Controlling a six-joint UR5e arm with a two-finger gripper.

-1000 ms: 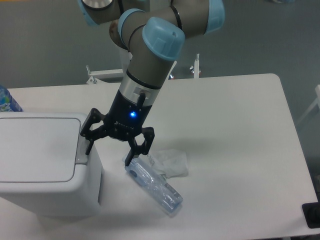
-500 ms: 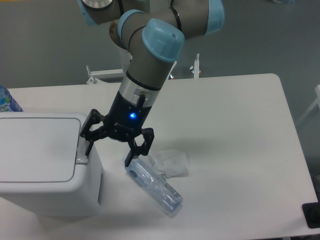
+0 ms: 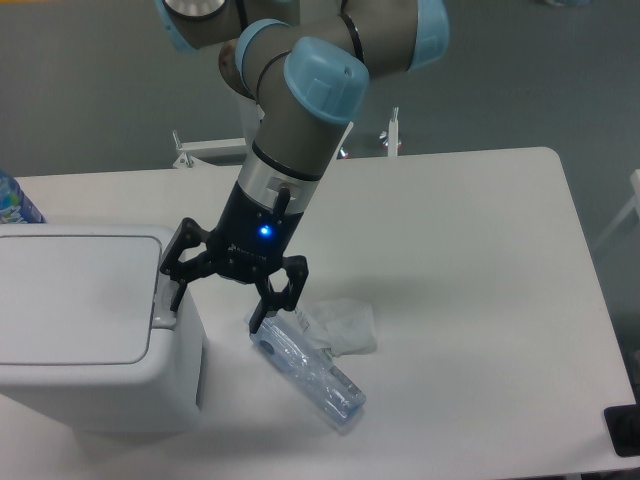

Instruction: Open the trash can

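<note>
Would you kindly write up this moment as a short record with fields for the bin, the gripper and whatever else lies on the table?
trash can: white bin at the table's near left corner, lid down flat
push tab: grey strip on the lid's right edge
gripper: open, fingers spread; one fingertip at the push tab, contact not certain, the other high above the bottle
bottle: clear plastic, lying on its side right of the bin
wrapper: crumpled clear plastic beside the bottle
table: white top
task state: lid not yet open
</note>
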